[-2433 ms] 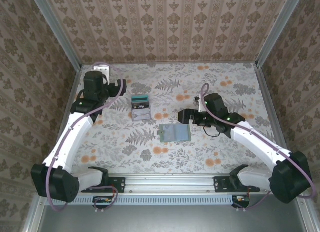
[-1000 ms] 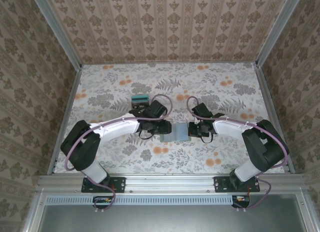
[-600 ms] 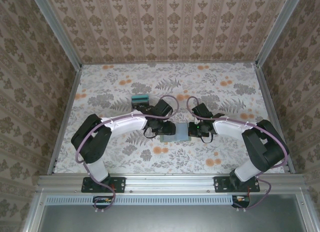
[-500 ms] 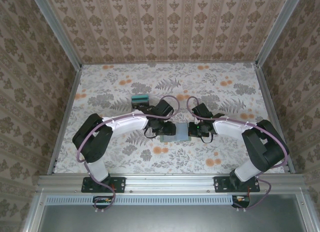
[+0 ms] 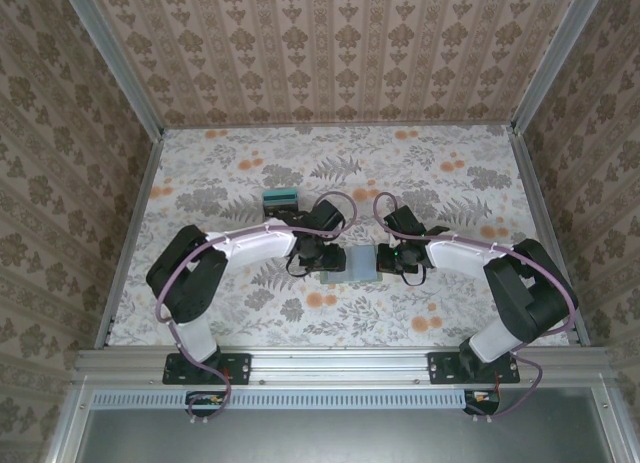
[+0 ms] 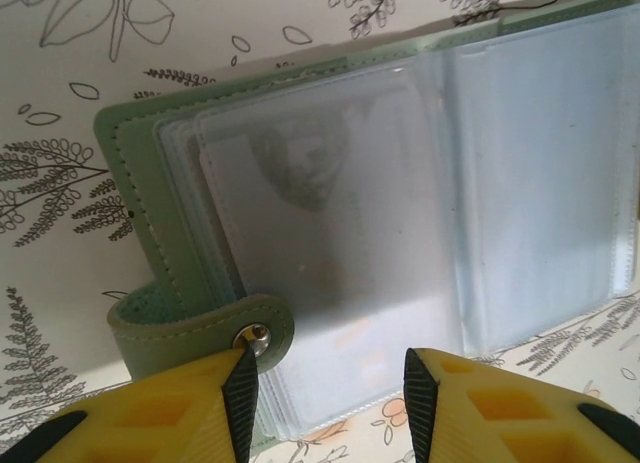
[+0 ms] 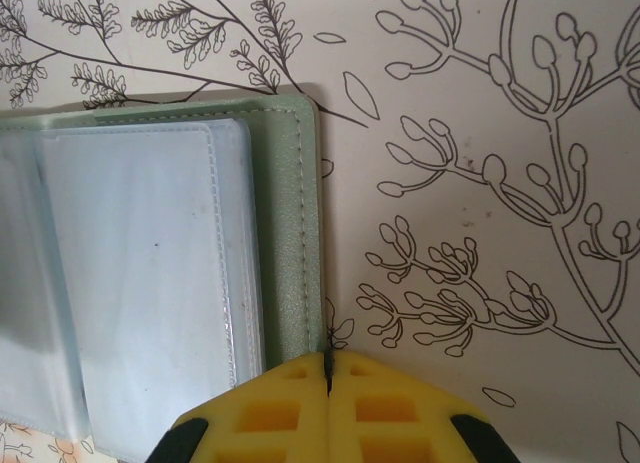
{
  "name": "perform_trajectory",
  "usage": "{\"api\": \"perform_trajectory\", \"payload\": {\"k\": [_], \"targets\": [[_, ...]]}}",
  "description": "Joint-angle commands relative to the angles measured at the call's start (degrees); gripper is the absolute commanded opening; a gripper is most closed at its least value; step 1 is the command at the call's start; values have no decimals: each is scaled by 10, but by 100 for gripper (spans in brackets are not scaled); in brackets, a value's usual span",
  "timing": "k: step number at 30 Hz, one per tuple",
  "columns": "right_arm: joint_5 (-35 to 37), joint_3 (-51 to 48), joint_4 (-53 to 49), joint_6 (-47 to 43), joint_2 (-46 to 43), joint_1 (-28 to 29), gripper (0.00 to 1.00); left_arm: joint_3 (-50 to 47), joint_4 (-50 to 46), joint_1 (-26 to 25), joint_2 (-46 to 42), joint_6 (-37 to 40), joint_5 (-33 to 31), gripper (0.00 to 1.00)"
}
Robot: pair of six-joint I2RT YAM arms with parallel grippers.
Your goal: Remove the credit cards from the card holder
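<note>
card holder [image 5: 354, 265] lies spread open and flat on the floral table [image 5: 455, 183], near the middle and toward the near side. its long axis runs left to right across the top view, one short end toward each arm. the inside faces up. in the left wrist view clear plastic sleeves [image 6: 420, 183] cover it inside a grey-green stitched border, and a snap tab [image 6: 195, 335] curls over the corner next to the left finger. a dim shape shows through one sleeve; what it is cannot be told.

both arms fold inward from their bases, elbows out to the sides, forearms reaching toward the centre so the two wrists face each other across the holder. the left gripper [image 6: 328, 385] hangs low over the holder's left end with its yellow fingers [image 6: 225, 403] apart. sleeve and tab lie in the gap, and nothing is clasped. the right gripper [image 7: 327, 369] is at the holder's right end, its fingers pressed fully together with only a seam between them and their tips at the outer edge of the green border. whether they bear down on that edge or sit just beside it cannot be told.

credit cards [image 5: 279, 196] sit in a small stack with a teal one on top, on the table beyond the left forearm — apart from the holder and partly hidden by the arm and its cable. patterned wallpaper panels [image 5: 330, 53] close in the table on three sides.
</note>
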Motion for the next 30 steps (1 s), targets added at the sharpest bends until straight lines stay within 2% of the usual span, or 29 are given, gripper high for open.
{"api": "perform_trajectory", "payload": {"k": [1,30], "targets": [[7,-15,-4,0,7,3,0,4,-17,2,18,-6,3,45],[-1,-17,2,5,12,3,0,21,34,-6,31,29,68,49]]}}
